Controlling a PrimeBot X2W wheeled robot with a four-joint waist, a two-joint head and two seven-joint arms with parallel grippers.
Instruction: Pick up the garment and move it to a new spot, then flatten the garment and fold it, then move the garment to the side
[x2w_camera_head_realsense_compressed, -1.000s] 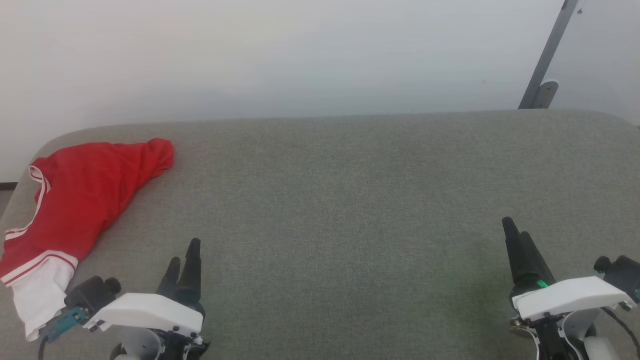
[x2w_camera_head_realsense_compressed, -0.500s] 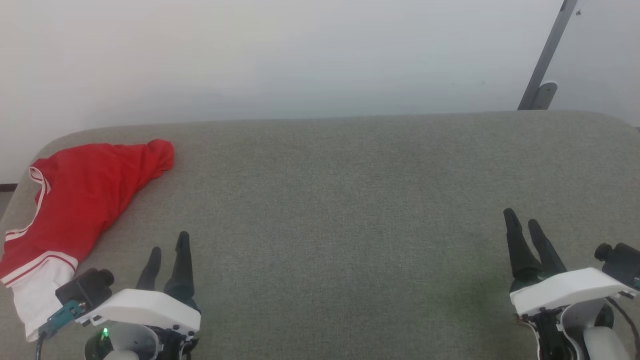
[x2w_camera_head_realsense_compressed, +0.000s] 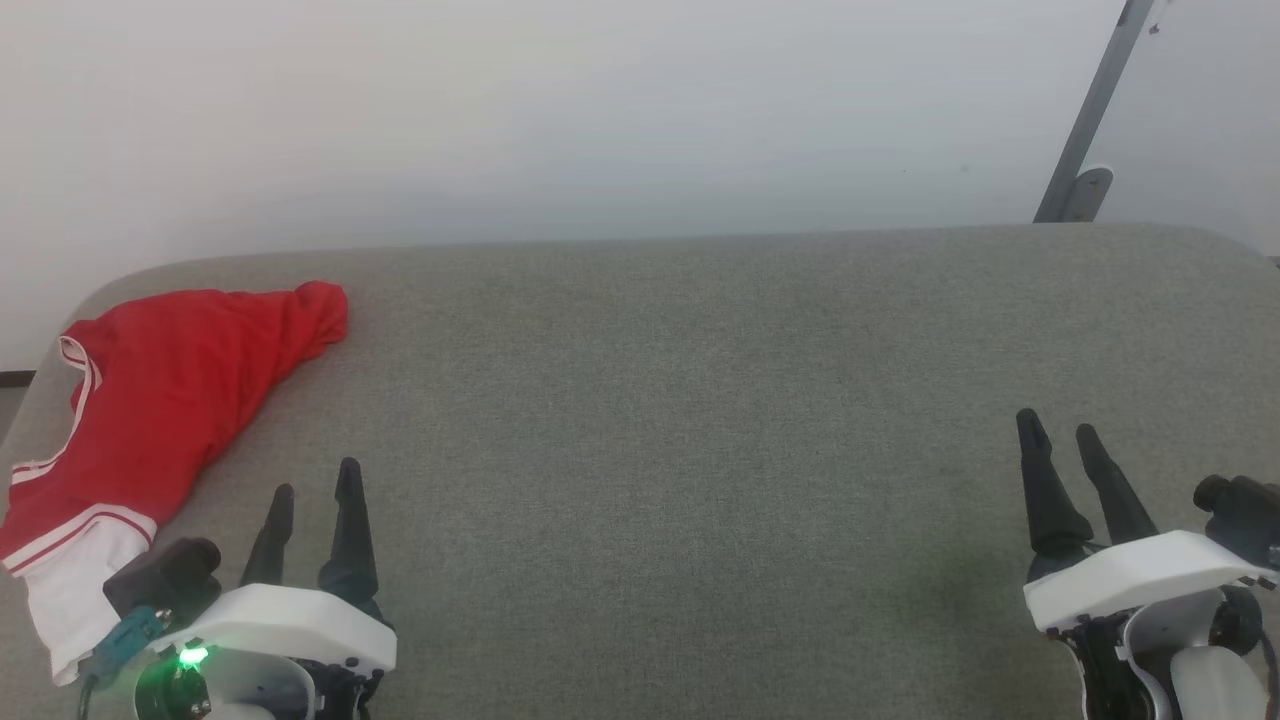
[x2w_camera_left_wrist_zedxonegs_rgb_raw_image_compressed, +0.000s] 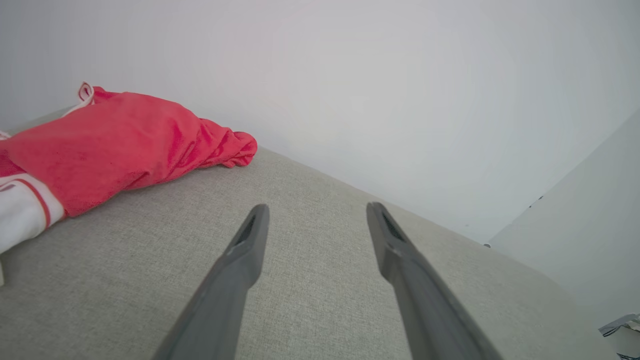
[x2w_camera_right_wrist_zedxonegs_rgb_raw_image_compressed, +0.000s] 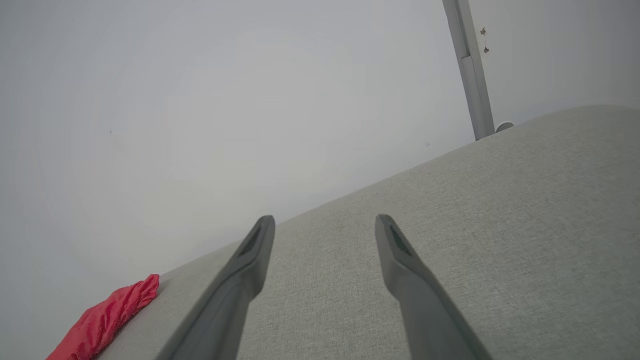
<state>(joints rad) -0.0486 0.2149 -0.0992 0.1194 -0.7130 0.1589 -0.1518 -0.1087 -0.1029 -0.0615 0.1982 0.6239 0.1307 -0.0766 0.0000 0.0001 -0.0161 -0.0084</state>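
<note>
Grey cushioned surface (x2w_camera_head_realsense_compressed: 680, 420), red garment (x2w_camera_head_realsense_compressed: 170, 390) beside left end effector (x2w_camera_head_realsense_compressed: 315, 478), far from right end effector (x2w_camera_head_realsense_compressed: 1054, 423), both empty, parted.

The garment (x2w_camera_head_realsense_compressed: 170, 390) was a bright red jersey. It lay crumpled, in a loose long heap, along the left edge of the grey fabric worktop (x2w_camera_head_realsense_compressed: 700, 400). Its bunched red end lay near the far left corner. Its white sleeve end, with red-white striped trim, lay closer to the front, at the left edge. More white trim ran along its left side.
</note>
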